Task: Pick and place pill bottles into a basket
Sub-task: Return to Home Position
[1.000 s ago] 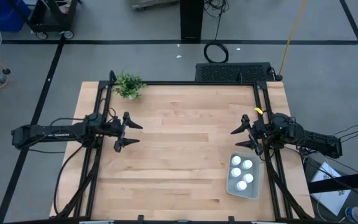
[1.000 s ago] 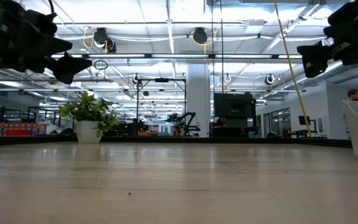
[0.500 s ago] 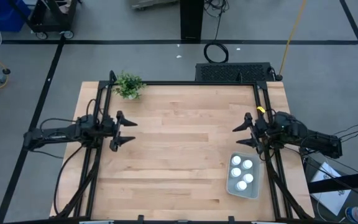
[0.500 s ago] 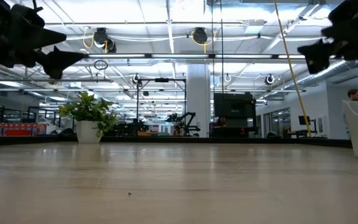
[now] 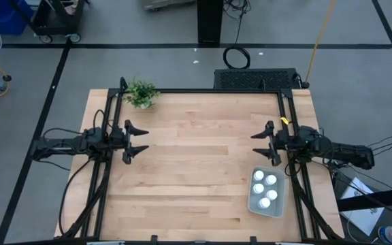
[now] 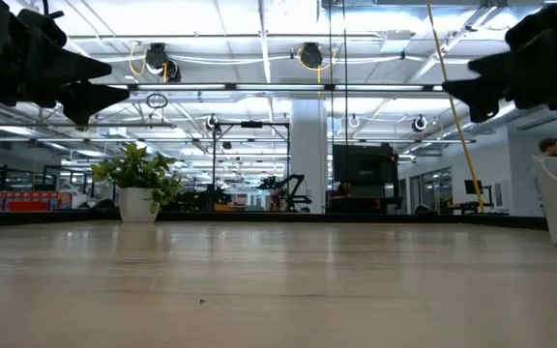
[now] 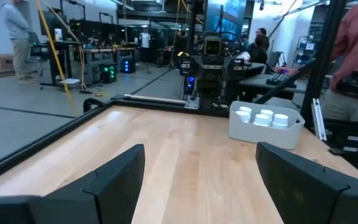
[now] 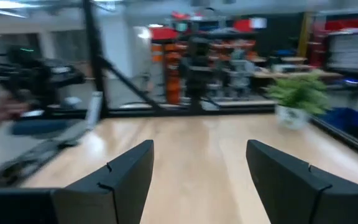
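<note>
All five pill bottles point(image 5: 265, 188) stand upright inside the basket point(image 5: 276, 212), which sits on the desk point(image 5: 196, 170) at its near right corner. None shows on the bare wood.

Over the last second, the change is in the arms alone. The left hand point(image 5: 140, 139) has drawn back a little toward the left edge of the desk, its arm folding in over the side rail. The right hand point(image 5: 263, 144) has turned and is still moving just beyond the basket's far end, no longer reaching toward it. Both hands have their fingers apart and carry nothing, and the low view shows both held well above the wood.

The basket and bottles have not shifted, and the small potted plant point(image 5: 141, 93) at the far left corner is as it was.

Judging from this, the placing is finished and the arms are simply pulling back to their rest pose. All that remains is for them to come to a stop clear of the basket.
</note>
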Controlling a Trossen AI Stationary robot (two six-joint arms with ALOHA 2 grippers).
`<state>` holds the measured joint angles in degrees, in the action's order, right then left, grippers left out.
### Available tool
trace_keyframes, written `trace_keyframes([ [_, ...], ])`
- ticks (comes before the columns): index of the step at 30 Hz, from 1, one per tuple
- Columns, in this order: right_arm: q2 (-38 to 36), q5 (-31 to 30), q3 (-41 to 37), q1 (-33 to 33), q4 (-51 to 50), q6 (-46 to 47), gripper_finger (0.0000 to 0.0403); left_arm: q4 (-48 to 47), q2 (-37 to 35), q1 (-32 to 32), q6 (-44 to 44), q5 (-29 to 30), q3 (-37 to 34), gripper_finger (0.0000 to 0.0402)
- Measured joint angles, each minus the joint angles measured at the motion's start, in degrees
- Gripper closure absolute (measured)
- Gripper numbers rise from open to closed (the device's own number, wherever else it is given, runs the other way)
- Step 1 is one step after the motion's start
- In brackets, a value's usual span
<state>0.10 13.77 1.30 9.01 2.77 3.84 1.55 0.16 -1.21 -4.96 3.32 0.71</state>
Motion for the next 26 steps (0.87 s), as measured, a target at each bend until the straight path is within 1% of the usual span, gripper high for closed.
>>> trace_keyframes([
  [2, 0.51, -3.68, -0.07, -0.94, -0.29, -0.06, 0.0151, 0.01, 0.0, 0.59, 0.5, 0.19, 0.0, 0.0092],
  [4, 0.52, -4.55, -0.08, -1.83, -0.43, -0.24, 0.0151, -0.01, 0.08, 0.97, 0.58, 0.21, 0.0, 0.0092],
  [8, 0.51, -4.8, -0.13, -3.56, -0.49, -0.31, 0.0151, -0.13, 0.17, 1.09, 0.67, 0.25, 0.0, 0.0092],
  [12, 0.5, -4.8, -0.2, -4.72, -0.5, 2.22, 0.0151, -0.25, 0.2, 1.09, -1.56, -0.62, 0.0, 0.0092],
  [26, 0.5, -4.8, -0.31, -4.73, -0.4, 2.53, 0.0151, 1.41, 0.2, 1.09, -1.35, -1.32, -0.13, 0.0092],
])
